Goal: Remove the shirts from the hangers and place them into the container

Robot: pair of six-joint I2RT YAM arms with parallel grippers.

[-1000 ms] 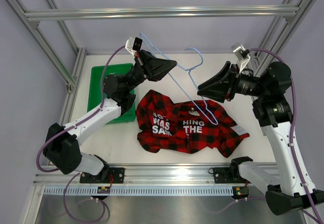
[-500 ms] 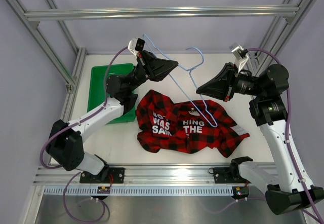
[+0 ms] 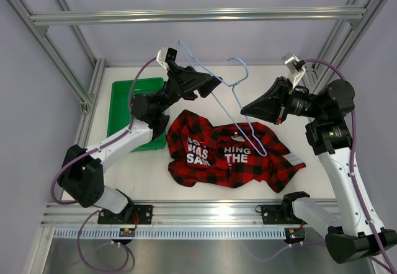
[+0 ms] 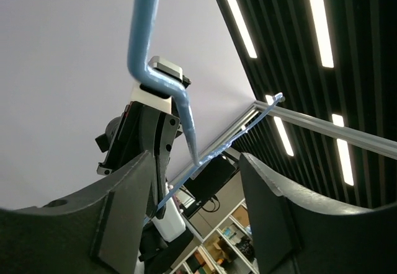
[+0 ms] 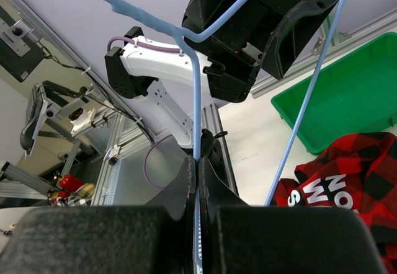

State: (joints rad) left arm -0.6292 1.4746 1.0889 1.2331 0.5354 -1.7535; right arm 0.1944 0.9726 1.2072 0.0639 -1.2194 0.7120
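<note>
The red-and-black plaid shirt [image 3: 232, 153] lies crumpled on the table, white lettering up. Above it the light-blue wire hanger [image 3: 246, 70] slants in the air, its lower corner over the shirt. My right gripper [image 3: 245, 108] is shut on one hanger wire [image 5: 196, 100], which runs up from between its pads. My left gripper [image 3: 214, 83] is open at the hanger's upper arm. In the left wrist view the wire [image 4: 141, 26] passes above the spread fingers [image 4: 130, 212] without being pinched. The green container [image 3: 127, 110] sits at the table's left with nothing in it.
Aluminium frame posts and a crossbar [image 3: 198, 17] surround the table above and at both sides. The shirt [image 5: 347, 175] and green container [image 5: 347, 82] show at the right in the right wrist view.
My left gripper has opened and let go of the hanger wire. My right gripper has closed on the hanger and now holds it alone.
</note>
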